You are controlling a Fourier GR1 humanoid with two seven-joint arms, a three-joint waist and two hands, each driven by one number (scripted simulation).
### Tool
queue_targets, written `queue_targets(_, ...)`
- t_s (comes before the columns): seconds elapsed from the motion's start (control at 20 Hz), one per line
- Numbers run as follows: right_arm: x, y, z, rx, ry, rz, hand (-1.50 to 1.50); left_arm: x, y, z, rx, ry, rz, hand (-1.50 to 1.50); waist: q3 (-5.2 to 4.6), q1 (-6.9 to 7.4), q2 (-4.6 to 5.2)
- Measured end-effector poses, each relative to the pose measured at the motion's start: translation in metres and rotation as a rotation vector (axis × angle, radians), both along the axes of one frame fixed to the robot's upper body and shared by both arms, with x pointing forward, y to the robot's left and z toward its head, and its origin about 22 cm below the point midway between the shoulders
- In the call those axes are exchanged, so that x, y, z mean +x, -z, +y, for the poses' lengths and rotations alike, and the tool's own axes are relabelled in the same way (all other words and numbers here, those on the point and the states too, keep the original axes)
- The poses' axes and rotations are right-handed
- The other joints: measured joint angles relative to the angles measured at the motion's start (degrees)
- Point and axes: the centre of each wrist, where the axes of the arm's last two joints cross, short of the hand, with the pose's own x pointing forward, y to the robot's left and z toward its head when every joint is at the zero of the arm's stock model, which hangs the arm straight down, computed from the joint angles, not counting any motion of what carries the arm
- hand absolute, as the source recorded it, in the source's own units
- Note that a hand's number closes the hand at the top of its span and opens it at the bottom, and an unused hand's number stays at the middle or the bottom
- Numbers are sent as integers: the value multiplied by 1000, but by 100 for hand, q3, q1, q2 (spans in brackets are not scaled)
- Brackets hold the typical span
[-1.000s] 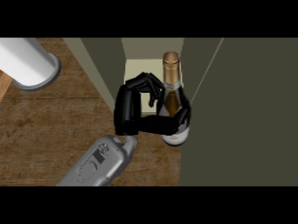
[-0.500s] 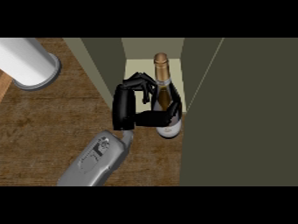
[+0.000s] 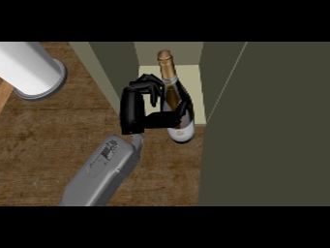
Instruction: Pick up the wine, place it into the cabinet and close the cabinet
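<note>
**Wine entering cabinet, hand still gripping**

The cabinet (image 3: 281,121) fills the view's right side; its open door panel runs down the right, and a narrow compartment shows between the door and the left wall. The counter (image 3: 46,145) lies to the left, with a white cylinder (image 3: 21,68) at the upper left.

One hand (image 3: 142,109) shows, on a grey forearm rising from the lower edge. Which arm it is cannot be confirmed from this view; it is probably the left. Its fingers and thumb curl round the wine (image 3: 174,104) at the mid-body.

Change over the last second: the wine has moved up and left in the view, its neck now inside the compartment, its base near the shelf's front edge.

Judgement: placement is nearly complete. Remaining steps: set down, release, withdraw, close door.
</note>
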Motion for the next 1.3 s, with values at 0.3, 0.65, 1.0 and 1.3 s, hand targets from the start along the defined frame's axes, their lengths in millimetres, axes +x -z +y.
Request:
queue_targets(0.3, 0, 0, 0, 8, 4, 9, -150, 16, 2, 10, -6, 9, 32, 150, 1, -10, 0)
queue_targets(0.65, 1, 0, 0, 11, 1, 3, -150, 40, 1, 9, -1, 10, 80, 150, 1, -35, 8)
queue_targets(1.0, -1, 3, -2, -2, -2, 12, -150, 62, -4, 10, 22, -19, 89, 150, 1, -81, 20)
queue_targets(1.3, -1, 6, 0, 10, -20, 7, -150, 75, -6, 12, 71, -75, 31, 150, 0, -123, 38)
